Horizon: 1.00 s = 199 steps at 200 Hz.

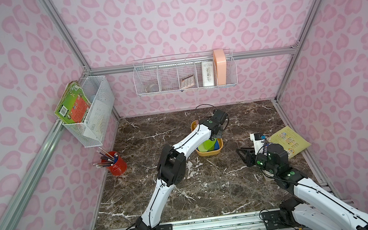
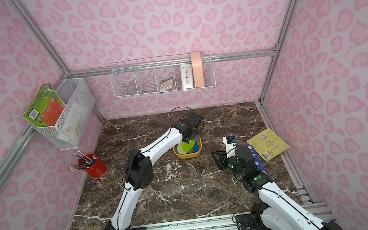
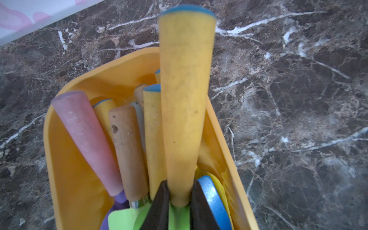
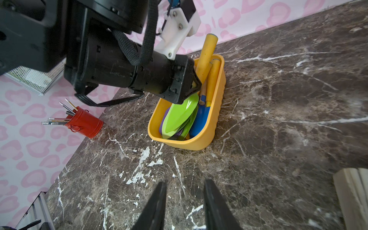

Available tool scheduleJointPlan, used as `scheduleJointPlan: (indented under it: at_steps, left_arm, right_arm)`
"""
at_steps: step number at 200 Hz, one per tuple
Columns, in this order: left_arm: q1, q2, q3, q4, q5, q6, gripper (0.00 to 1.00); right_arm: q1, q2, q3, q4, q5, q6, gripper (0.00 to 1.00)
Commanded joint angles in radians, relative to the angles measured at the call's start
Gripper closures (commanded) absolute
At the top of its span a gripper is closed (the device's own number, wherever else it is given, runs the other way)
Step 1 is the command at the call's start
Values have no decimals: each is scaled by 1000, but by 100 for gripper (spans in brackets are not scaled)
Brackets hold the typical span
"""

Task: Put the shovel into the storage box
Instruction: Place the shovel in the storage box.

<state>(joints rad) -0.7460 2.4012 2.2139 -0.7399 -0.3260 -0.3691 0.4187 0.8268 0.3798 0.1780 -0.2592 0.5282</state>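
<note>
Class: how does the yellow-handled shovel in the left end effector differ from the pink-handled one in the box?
The yellow-handled shovel is gripped by the left end effector, handle sticking above the storage box rim; the pink-handled shovel lies loose inside. The first's blade is green; the second's neck is purple. Both handles flare.

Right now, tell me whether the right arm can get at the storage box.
Probably yes: only bare table lies between the open right gripper and the storage box. Its inside is less free: the left gripper hangs over it, shut on the shovel.
</note>
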Motion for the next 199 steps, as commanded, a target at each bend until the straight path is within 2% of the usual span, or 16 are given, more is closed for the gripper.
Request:
scheduleJointPlan:
  at_steps: [1,50,132,173,199]
  left_arm:
    - [1,24,39,12,-5,-45,96]
    - [0,72,96,-18,18,-112,95]
    - [-1,51,96,-47,5,-160,64]
    - [-3,8,92,-55,14,-170,63]
    - [-3,-77,42,-61,44,-168,62]
  right_arm:
    - [-1,-5,-4,13,-2,9,65]
    - [-4,-9,-4,3,4,2,65]
    - [-17,-12,-2,5,2,-2,65]
    - [-19,-25,5,-12,9,-8,65]
    - [-20,-31,20,-26,19,-18,64]
